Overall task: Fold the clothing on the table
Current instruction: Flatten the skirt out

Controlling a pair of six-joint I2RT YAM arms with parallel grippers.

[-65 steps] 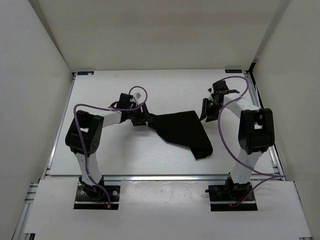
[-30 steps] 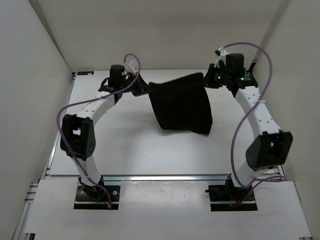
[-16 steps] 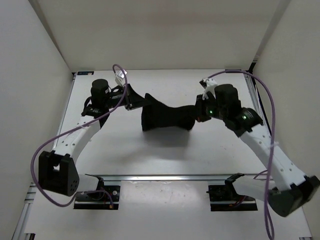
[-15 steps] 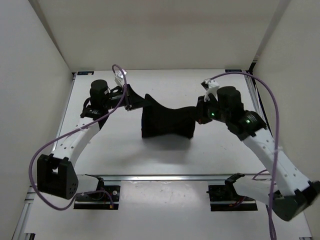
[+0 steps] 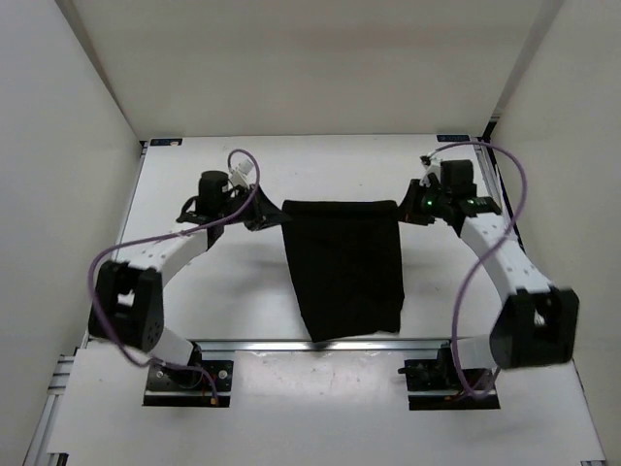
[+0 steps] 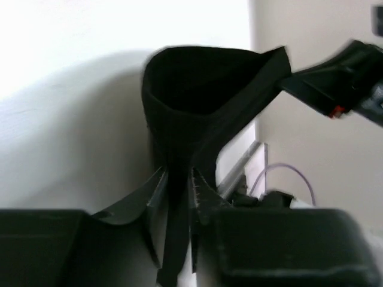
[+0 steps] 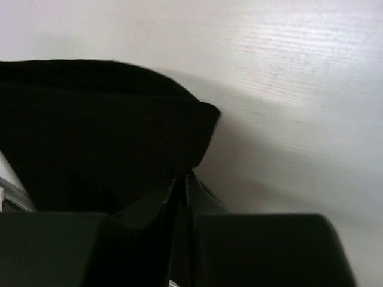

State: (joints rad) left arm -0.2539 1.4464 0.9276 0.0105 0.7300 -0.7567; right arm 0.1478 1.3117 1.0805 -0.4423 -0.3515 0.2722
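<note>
Black fingers of the left hand point(image 6: 176, 174) pinch one far corner of the plain black soft fabric clothing point(image 5: 344, 267), their gap narrow; the right hand point(image 7: 180, 176) nips the other far corner likewise. Between both hands the top edge runs straight, and the cloth spreads from there to the near edge of the flat white desk point(image 5: 194, 291).

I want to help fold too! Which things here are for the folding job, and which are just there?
For the job: the clothing, the table, the left gripper and right gripper pinching its far corners.
Just there: purple cable, white walls, silver rail.
</note>
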